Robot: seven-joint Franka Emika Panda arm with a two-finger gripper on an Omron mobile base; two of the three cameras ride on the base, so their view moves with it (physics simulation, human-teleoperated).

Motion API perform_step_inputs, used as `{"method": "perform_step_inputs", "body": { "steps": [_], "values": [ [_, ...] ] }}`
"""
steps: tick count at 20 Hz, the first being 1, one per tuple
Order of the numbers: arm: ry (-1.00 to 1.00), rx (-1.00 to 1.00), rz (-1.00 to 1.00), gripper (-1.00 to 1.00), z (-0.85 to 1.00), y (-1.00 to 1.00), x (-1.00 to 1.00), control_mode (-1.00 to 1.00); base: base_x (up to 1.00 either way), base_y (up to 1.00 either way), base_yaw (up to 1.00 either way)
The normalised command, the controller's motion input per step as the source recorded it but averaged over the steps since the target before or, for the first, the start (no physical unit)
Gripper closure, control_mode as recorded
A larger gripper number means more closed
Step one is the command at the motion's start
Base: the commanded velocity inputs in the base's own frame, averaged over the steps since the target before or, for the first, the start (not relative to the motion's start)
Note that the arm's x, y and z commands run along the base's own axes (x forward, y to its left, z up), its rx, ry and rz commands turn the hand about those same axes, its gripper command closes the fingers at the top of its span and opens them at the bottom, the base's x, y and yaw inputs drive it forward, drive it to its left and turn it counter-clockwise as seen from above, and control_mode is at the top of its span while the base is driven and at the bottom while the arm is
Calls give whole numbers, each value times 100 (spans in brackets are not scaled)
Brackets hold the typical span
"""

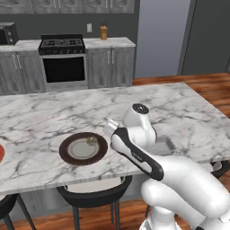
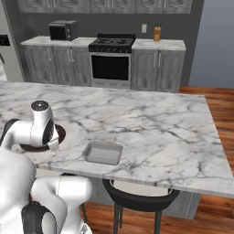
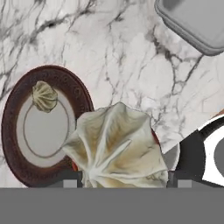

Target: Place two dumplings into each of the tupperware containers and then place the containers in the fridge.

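Note:
A beige dumpling (image 3: pixel 118 144) fills the lower hand view, and my gripper (image 3: pixel 124 180) is shut on it above the marble counter. Another dumpling (image 3: pixel 44 96) lies on the rim of a dark brown-rimmed plate (image 3: pixel 13 131), which also shows in the left base view as the plate (image 1: pixel 67 152) with the dumpling (image 1: pixel 92 141) on it. An empty grey tupperware container (image 2: pixel 103 153) sits near the counter's front edge, right of the plate; its corner (image 3: pixel 197 22) shows in the hand view. The tall light grey front at the back left (image 1: pixel 211 36) looks like the fridge. My arm hides the gripper in both base views.
A red-rimmed plate (image 1: pixel 1 152) peeks in at the counter's left edge. Black stools (image 1: pixel 94 191) stand under the front edge. An oven range (image 1: pixel 63 56) and grey cabinets line the back wall, with a microwave (image 2: pixel 63 31) on the worktop.

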Motion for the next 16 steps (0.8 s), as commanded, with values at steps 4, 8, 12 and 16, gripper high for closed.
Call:
{"method": "perform_step_inputs", "body": {
  "steps": [4, 8, 12, 16],
  "values": [
    [23, -5, -8, 100, 45, -100, -16, -100, 0, 0, 0],
    [24, -7, -5, 100, 39, -100, 8, -100, 0, 0, 0],
    [20, -7, -2, 100, 4, -100, 30, -100, 0, 0, 0],
    [16, -5, 0, 100, 0, -91, 45, -100, 0, 0, 0]
  ]
}}
